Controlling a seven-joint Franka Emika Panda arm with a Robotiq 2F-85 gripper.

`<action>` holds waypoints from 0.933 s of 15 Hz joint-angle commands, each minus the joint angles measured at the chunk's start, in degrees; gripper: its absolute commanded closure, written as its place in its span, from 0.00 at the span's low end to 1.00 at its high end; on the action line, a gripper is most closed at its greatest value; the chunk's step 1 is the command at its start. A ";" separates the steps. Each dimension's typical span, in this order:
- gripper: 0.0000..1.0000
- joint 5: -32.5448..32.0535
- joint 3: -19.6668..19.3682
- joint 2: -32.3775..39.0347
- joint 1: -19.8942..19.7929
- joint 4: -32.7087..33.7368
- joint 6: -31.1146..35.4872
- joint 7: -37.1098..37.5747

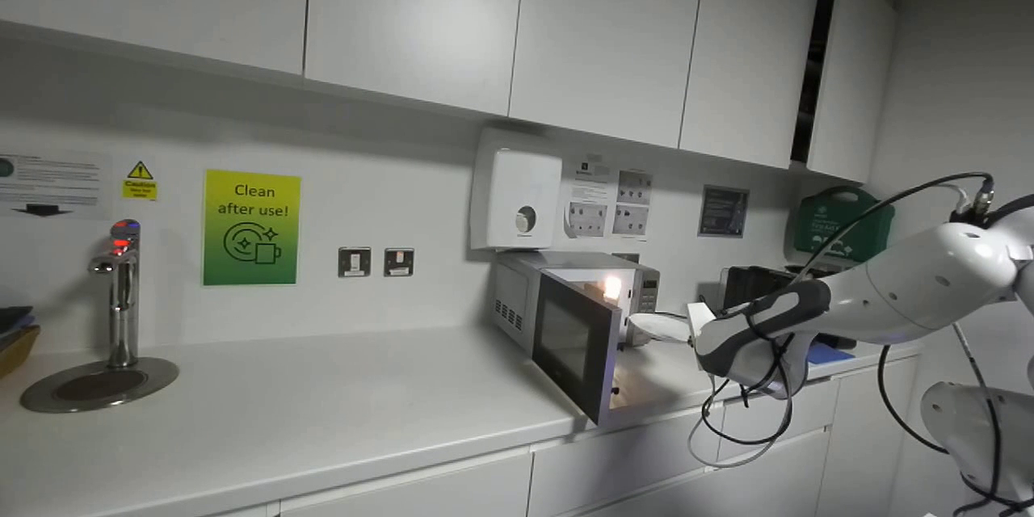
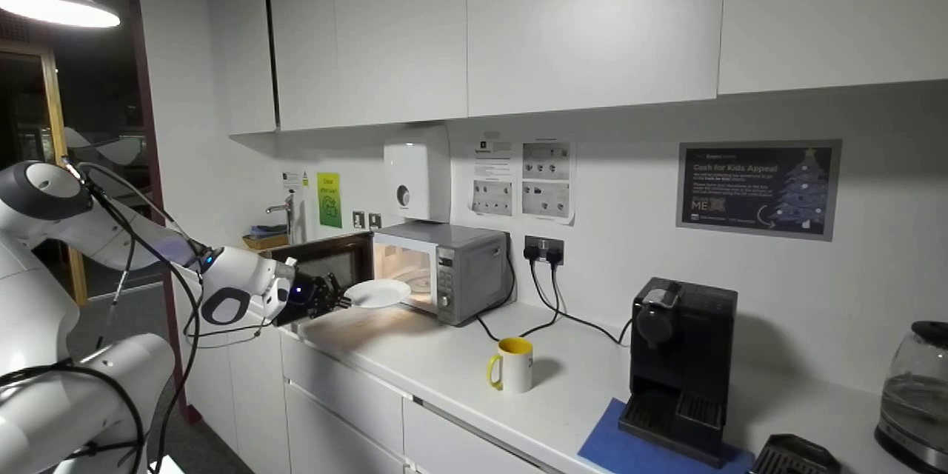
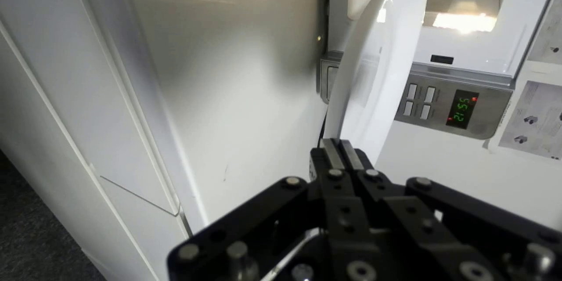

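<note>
My gripper [image 3: 338, 142] is shut on the rim of a white plate [image 3: 397, 48]. In an exterior view the black gripper [image 2: 342, 301] holds the plate [image 2: 379, 294] roughly level above the counter, in front of the open microwave [image 2: 483, 278]. The plate [image 1: 661, 327] also shows beyond the microwave door in an exterior view, where the fingers are hard to see. The microwave door [image 1: 575, 343] stands wide open and the inside is lit. In the wrist view the plate partly covers the microwave's control panel [image 3: 491, 114] and opening.
A white mug with yellow handle [image 2: 516, 366] stands on the counter [image 2: 459, 355]. A black coffee machine [image 2: 678, 378] sits on a blue mat [image 2: 603, 437]. A glass jug [image 2: 915, 385] is farther right. A dispenser [image 1: 517, 198] hangs above the microwave. A tap [image 1: 123, 299] stands far left.
</note>
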 commanded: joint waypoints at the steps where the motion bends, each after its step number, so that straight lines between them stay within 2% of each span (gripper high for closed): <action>1: 0.99 1.20 -2.45 0.23 0.92 -2.52 0.83 0.00; 13: 0.99 3.68 -7.50 0.74 1.08 -10.28 0.91 0.11; 14: 0.99 5.60 -6.83 -0.36 -0.91 -8.80 1.59 -2.90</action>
